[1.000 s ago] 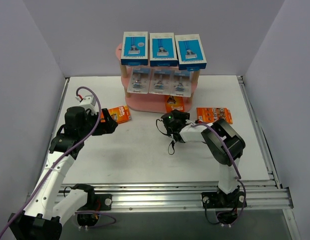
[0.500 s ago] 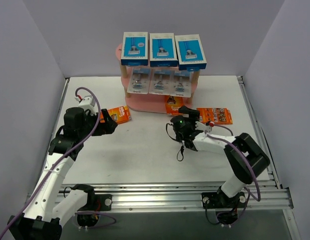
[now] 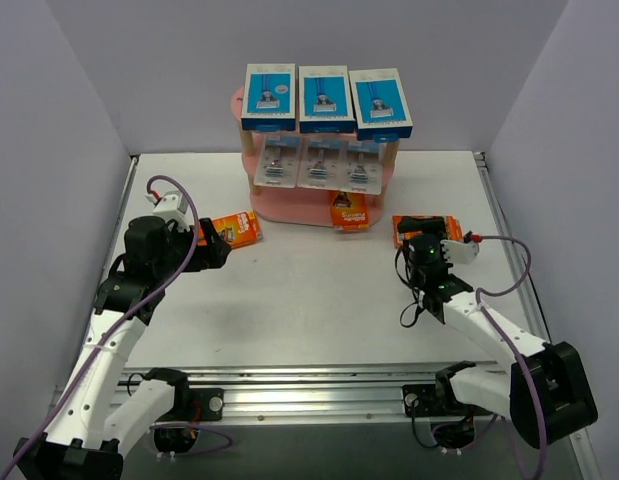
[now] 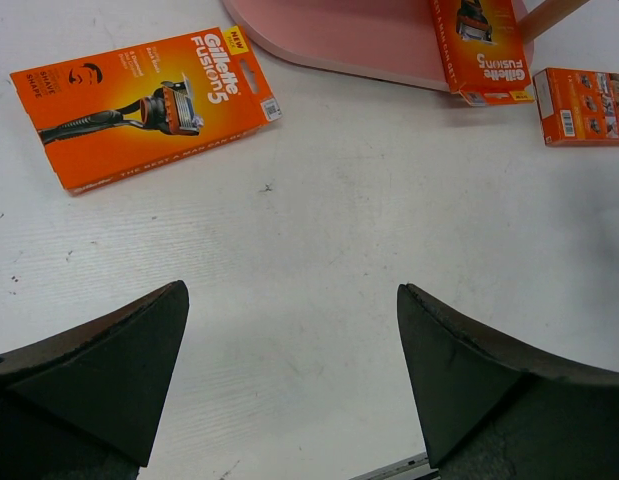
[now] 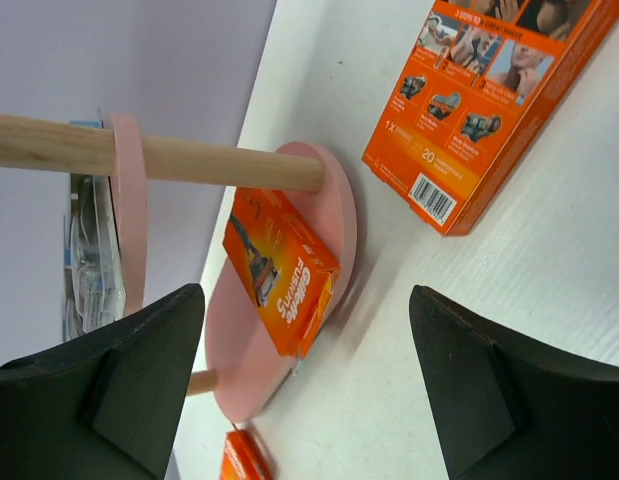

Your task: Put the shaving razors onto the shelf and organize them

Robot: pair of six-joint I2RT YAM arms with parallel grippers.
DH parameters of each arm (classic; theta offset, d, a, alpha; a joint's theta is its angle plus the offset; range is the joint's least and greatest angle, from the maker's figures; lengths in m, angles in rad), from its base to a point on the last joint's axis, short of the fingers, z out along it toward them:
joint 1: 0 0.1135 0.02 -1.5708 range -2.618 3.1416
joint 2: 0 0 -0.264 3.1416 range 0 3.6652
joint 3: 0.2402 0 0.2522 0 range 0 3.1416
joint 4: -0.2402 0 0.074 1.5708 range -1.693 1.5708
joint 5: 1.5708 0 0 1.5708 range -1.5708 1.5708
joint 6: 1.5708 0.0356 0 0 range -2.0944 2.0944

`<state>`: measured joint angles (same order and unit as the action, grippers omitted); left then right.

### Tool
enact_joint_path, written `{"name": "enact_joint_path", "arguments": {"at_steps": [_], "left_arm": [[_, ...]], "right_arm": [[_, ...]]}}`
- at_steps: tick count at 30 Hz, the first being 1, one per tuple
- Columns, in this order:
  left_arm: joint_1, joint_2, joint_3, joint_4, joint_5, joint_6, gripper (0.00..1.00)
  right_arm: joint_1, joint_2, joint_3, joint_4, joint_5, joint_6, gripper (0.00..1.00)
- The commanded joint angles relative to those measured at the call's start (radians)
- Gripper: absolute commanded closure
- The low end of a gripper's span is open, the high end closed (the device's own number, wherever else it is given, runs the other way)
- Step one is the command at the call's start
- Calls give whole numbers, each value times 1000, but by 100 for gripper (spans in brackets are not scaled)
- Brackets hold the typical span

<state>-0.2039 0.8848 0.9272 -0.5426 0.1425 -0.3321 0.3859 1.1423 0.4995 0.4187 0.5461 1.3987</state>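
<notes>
The pink shelf (image 3: 294,210) stands at the back. Three blue-and-white razor boxes (image 3: 324,98) stand along its top board and three clear blister packs (image 3: 322,163) on the middle one. One orange razor pack (image 3: 350,212) leans on the bottom board (image 5: 339,200), seen also as the orange pack (image 5: 284,270) in the right wrist view. A second orange pack (image 3: 234,230) (image 4: 149,105) lies flat on the table left of the shelf. My left gripper (image 3: 221,248) (image 4: 291,290) stands open just short of it. A third orange pack (image 3: 434,228) (image 5: 489,110) lies right of the shelf, with my open, empty right gripper (image 3: 421,232) (image 5: 307,292) at its near edge.
Grey walls close in the white table on the left, back and right. A metal rail (image 3: 369,385) runs along the near edge by the arm bases. A purple cable (image 3: 174,265) loops along the left arm.
My right gripper moved away from the orange pack on the bottom board, opened wider, and swung up and right to the third pack. The left arm barely moved.
</notes>
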Motion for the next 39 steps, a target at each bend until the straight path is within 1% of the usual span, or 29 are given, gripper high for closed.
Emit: {"name": "enact_joint_path", "arguments": {"at_steps": [1,2,3,4,5,6,7,9,12,13,15,16,17,18,19,20,21,22,23,24,25,27,28,29,31,35,37,38,39], "left_arm": [[-3,5,25,18,12,13,6],[-3,9,25,18,20,13,6],[-3,13,24,20,23,11,6],[-6,20,22,21,25,7,6],[-9,25,18,27,29,-1,6],[-12,29,16,29,28,-8,6],[-18,45,15,33,26,-28,6],[-22,66,10,44,32,-65,6],[-19,118,6,58,87,-172,6],[-19,135,-4,70,116,-245,6],[-20,135,-60,156,173,-332,5],[-20,120,-97,206,186,-445,5],[-20,112,-137,327,202,-506,5],[-20,109,-175,376,207,-572,5],[-22,114,-242,429,201,-684,2],[-23,123,-273,545,200,-732,0],[-40,134,-296,600,190,-770,15],[-52,166,-318,659,163,-816,19],[-63,184,-317,674,149,-831,22],[-93,206,-314,688,134,-843,29],[-106,254,-308,707,125,-863,36],[-129,308,-288,769,109,-884,48],[-146,362,-281,792,103,-910,65],[-153,387,-271,843,98,-923,72],[-170,455,-258,924,75,-961,82],[-207,558,-211,1001,0,-1002,83],[-224,629,-183,1073,-43,-1044,87],[-239,658,-176,1104,-53,-1058,95],[-245,687,-157,1131,-61,-1076,98]], "right_arm": [[-96,-58,7,-34,-194,-240,21],[-131,-61,5,-25,-307,-292,21],[-206,-62,-1,-14,-368,-314,21],[-240,-61,-3,-3,-427,-337,22],[-269,-56,4,0,-528,-375,22],[-295,-50,4,-3,-578,-397,23],[-329,-38,13,-8,-612,-420,23],[-346,-24,27,-24,-668,-481,23],[-380,-6,34,-35,-718,-526,23],[-381,-3,31,-25,-756,-541,23],[-442,4,22,-17,-793,-552,23],[-459,8,17,-2,-837,-552,24],[-496,13,7,12,-865,-552,25],[-513,20,2,25,-891,-550,26],[-531,37,-1,44,-917,-547,29],[-548,49,-6,54,-970,-549,32],[-583,59,-9,64,-995,-549,34],[-600,79,-13,83,-1018,-552,39],[-617,88,-16,91,-1063,-553,41],[-651,106,-25,101,-1086,-556,43],[-666,114,-29,117,-1104,-560,48],[-694,129,-35,124,-1153,-572,51],[-718,141,-38,143,-1169,-575,55],[-728,148,-36,149,-1183,-578,56],[-749,163,-30,160,-1213,-592,59],[-768,181,-10,161,-1238,-598,59],[-782,191,-12,189,-1259,-578,59],[-786,192,-12,195,-1267,-573,59],[-789,198,-10,201,-1270,-570,59]]}}
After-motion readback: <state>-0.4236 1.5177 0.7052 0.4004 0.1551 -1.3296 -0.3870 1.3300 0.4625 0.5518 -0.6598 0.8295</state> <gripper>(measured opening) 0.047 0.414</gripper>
